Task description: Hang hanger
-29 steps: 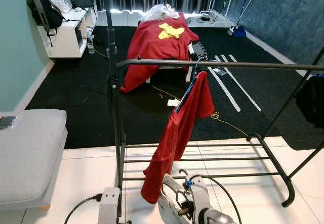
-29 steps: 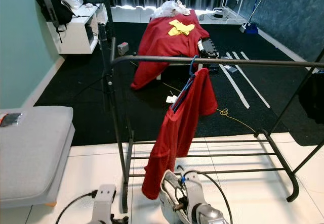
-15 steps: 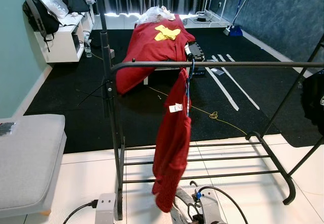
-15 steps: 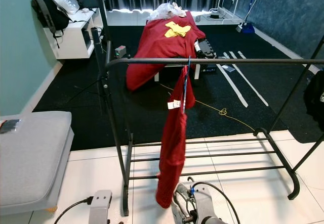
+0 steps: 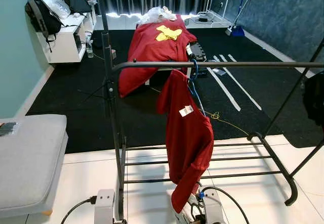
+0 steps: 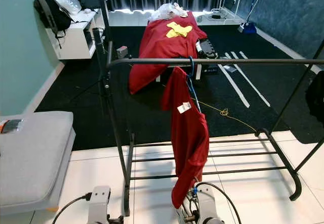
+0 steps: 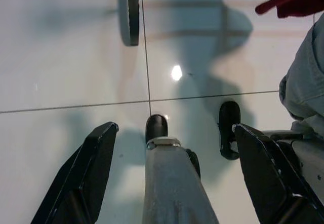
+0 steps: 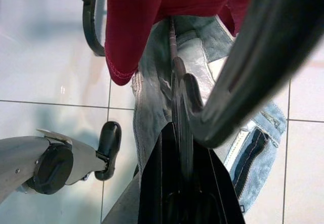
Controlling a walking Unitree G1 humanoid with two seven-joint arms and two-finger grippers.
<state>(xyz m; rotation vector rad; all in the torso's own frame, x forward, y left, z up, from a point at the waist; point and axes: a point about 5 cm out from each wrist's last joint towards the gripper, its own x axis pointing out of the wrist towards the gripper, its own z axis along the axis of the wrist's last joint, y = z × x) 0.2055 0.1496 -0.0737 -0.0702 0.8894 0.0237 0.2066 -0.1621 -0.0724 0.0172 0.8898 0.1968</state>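
The blue hanger (image 5: 193,77) carrying the red shirt (image 5: 190,133) hooks over the black metal rack rail (image 5: 228,64), so the left tool (image 7: 167,148) hangs wide and the right tool (image 8: 185,183) pinched together.

On my head feed I see my two forearms as pale silver housings: the left arm (image 5: 105,208) is a flat boxy block with a black cable running off it, and the right arm (image 6: 204,209) carries looping black cables. My left gripper (image 7: 174,168) has two long, glossy black tapered fingers (image 7: 88,176) flanking a grey cylindrical limb. My right gripper (image 8: 185,183) is likewise black, beside a grey rounded joint with a dark circular cap.
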